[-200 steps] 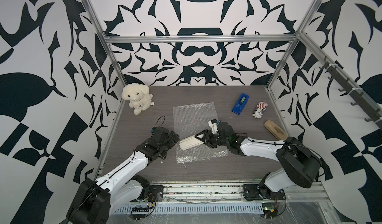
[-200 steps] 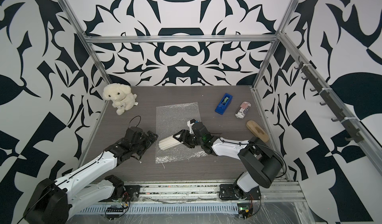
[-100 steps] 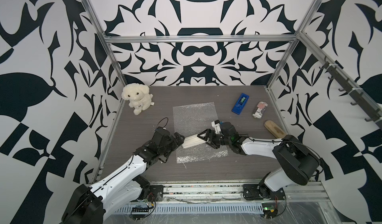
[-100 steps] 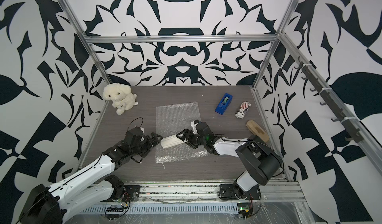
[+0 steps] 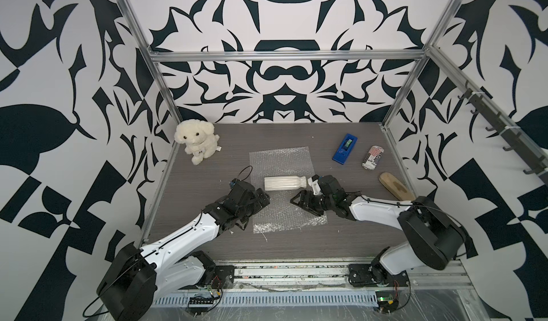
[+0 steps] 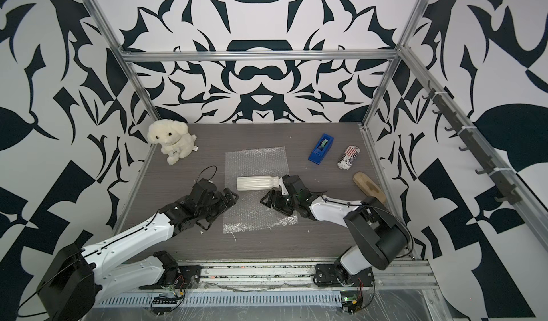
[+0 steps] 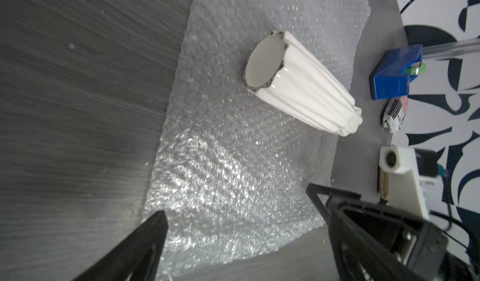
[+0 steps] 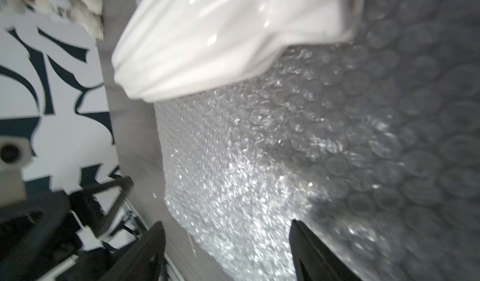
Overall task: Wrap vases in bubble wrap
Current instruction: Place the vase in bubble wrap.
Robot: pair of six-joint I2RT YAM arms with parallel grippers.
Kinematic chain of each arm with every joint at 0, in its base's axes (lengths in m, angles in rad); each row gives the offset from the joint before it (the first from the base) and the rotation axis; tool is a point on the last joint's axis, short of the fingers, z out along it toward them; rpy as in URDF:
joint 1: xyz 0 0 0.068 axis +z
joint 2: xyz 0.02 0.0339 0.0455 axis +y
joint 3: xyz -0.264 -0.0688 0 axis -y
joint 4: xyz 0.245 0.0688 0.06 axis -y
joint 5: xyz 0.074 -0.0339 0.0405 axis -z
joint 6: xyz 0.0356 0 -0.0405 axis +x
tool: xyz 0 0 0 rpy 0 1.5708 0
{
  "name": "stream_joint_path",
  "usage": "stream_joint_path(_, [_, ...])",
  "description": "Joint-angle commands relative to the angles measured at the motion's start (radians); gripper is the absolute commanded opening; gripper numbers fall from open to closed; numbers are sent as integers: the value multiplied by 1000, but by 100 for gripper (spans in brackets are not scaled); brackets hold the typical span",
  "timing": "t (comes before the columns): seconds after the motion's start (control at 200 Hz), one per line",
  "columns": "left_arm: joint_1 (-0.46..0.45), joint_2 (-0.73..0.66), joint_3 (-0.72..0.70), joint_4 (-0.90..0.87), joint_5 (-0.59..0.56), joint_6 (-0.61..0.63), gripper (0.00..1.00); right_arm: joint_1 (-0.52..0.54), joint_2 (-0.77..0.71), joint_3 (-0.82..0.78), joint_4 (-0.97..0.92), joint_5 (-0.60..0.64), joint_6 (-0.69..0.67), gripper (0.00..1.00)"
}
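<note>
With the vase (image 5: 284,183) lying on its side across the bubble wrap (image 5: 281,218) mid-counter (image 5: 355,239), both end effectors are released and empty: left end effector (image 5: 263,201) at the sheet's edge, right end effector (image 5: 301,202) over the sheet beside the vase's tapered end.

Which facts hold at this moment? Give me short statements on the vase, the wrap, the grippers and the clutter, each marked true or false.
1. The vase lies on its side on the bubble wrap. True.
2. The right gripper is clamped on the vase. False: its jaws stand open and empty above the bubble wrap.
3. The bubble wrap is folded over the vase. False: the sheet lies spread beneath it, and the vase is bare.
4. The left gripper is open and holds nothing. True.
5. The tape dispenser sits on the bubble wrap. False: it sits on the table, near the striped can.
</note>
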Motion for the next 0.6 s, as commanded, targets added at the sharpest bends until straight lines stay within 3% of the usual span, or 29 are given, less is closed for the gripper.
stream_joint_path(0.0, [2,-17,14,-48,-108,13,95,-1,-138,183,-255,157,-374,80])
stream_joint_path(0.075, [15,-15,10,-45,-128,9,89,-12,-100,328,-340,299,-529,80])
stream_joint_path(0.17, [47,0,-4,-10,-110,-3,81,-68,86,517,-377,300,-626,68])
stream_joint_path(0.325, [94,41,-3,3,-50,-10,78,-73,408,769,-416,301,-693,60])
stream_joint_path(0.47, [100,56,-20,47,-4,-10,74,-56,534,850,-411,292,-680,48])
stream_joint_path(0.595, [102,85,-23,62,26,-15,74,-15,544,816,-408,295,-694,48])
